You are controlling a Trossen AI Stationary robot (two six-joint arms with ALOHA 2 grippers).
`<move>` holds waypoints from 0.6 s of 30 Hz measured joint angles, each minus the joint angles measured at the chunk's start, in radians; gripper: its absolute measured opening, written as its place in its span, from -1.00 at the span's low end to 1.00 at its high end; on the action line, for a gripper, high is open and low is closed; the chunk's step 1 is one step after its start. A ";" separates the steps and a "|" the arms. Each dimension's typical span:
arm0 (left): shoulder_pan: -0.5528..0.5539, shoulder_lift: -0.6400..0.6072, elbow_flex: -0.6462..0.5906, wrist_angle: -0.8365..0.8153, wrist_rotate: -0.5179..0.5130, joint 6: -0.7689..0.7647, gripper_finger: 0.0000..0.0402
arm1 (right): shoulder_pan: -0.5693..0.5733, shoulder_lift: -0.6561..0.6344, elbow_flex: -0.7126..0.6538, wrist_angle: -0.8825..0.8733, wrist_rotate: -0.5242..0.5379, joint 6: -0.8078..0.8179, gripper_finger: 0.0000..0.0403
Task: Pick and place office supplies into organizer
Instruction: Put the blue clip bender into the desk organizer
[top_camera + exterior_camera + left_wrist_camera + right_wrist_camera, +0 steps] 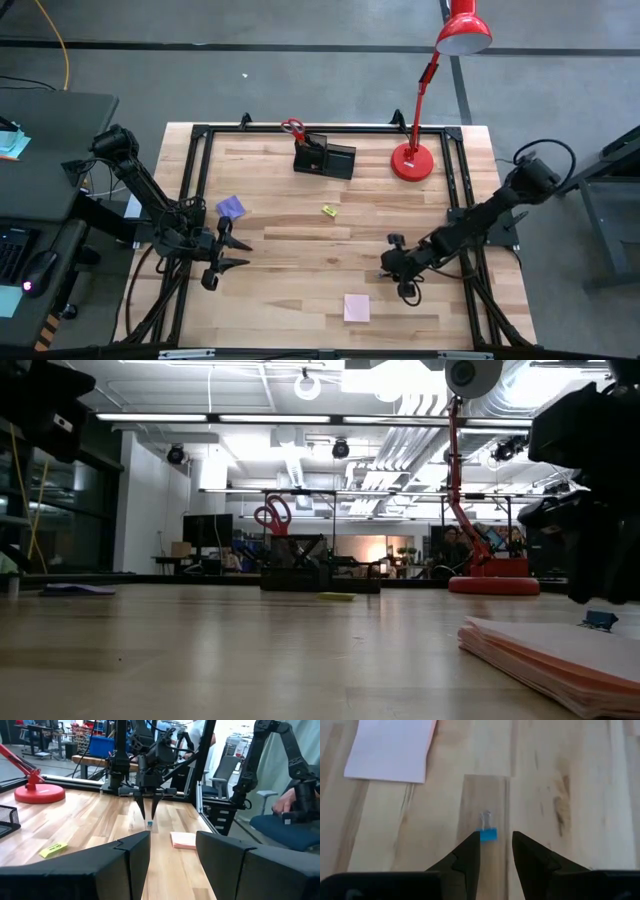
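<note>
Right tool (492,851) above blue clip (488,834)

A black organizer (325,159) is seen at the upper middle of the high view, with red-handled scissors (292,128) standing upright in its taller section. A purple note pad (231,207) lies flat at the left, a small yellow piece (328,210) near the centre, and a pink note pad (357,307) at the lower middle. A tiny blue binder clip (488,834) is seen on the tabletop (300,260), near the pink pad.
</note>
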 joint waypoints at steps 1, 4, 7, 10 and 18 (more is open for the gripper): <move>0.000 0.000 0.000 -0.002 0.000 0.000 -0.25 | 0.000 0.013 0.000 0.021 -0.002 -0.002 -0.46; 0.000 0.000 0.000 -0.004 0.000 -0.005 -0.25 | 0.000 0.049 0.000 0.042 -0.029 0.000 -0.46; 0.000 0.000 0.000 -0.010 0.001 -0.012 -0.25 | 0.000 0.067 0.006 0.043 -0.030 -0.012 -0.46; 0.000 0.000 0.000 -0.010 0.001 -0.022 -0.25 | 0.000 0.073 0.010 0.044 -0.026 -0.027 -0.46; 0.000 0.000 0.000 -0.016 0.001 -0.027 -0.25 | 0.000 0.073 0.010 0.044 -0.027 -0.018 -0.46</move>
